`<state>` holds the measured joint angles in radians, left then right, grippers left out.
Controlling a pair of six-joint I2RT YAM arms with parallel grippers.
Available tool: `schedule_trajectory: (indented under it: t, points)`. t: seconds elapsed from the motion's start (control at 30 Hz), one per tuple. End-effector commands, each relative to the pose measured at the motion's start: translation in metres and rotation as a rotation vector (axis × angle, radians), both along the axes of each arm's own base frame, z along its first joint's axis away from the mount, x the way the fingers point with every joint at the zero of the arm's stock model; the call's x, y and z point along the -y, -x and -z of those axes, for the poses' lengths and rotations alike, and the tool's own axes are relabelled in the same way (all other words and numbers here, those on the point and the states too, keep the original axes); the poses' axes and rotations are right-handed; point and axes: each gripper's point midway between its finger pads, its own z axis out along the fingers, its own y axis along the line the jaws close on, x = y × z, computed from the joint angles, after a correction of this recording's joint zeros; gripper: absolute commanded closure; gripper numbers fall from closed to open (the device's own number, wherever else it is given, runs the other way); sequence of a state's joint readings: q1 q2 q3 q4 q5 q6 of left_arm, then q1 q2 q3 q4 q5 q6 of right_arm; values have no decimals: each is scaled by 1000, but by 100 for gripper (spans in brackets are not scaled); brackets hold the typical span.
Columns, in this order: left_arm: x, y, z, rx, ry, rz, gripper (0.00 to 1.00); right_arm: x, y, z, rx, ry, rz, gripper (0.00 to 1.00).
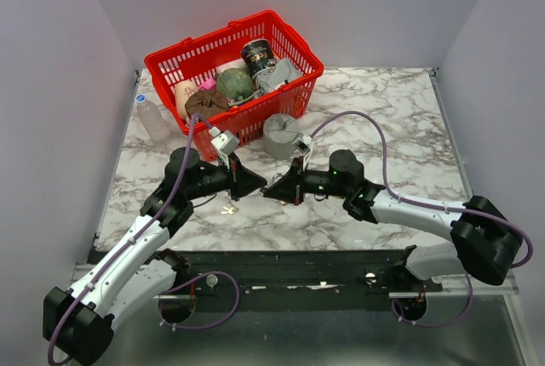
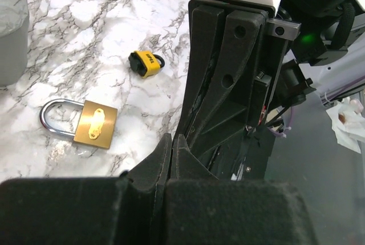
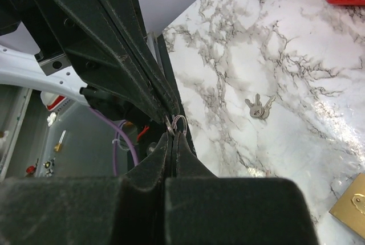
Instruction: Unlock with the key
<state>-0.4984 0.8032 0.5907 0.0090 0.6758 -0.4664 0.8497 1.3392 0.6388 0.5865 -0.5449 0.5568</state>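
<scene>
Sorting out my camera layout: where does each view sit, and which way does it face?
Top external: above and behind the bases, looking down on the marble table, red plastic basket and both arms.
Left wrist: on the left arm, looking past its shut left hand at the brass padlock.
Right wrist: on the right arm, looking past its shut right hand at the silver keys.
Shared: both wrists see the padlock.

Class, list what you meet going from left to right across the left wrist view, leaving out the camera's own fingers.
Grey cylinder, brass padlock, small yellow-and-black object, right gripper, crumpled white paper.
</scene>
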Motion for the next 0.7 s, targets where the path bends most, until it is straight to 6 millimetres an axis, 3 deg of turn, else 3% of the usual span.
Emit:
schedule_trajectory:
  t: [0.0,0.07,0.1,0.2,0.33,0.5,0.67]
  points:
    - [-1,1,-6,29,5,-4,81,2,-17,-3,7,-11,110,99]
    - [-1,-1,-6,29,0,-15,61,6,-19,-3,13,-5,129,99]
    - [-2,-3,-6,35,-4,-20,42,9,-22,1,7,14,151,99]
    - [-4,-5,-1,21,-25,-44,24,19,-30,6,-2,33,197,99]
    - [-9,-13,1,22,-44,-97,16,35,-43,13,-19,48,249,99]
    - [-18,-29,11,-46,-53,-244,14,62,-58,24,-53,94,330,99]
    - [-26,-40,46,-217,-81,-443,16,116,-85,34,-65,138,486,99]
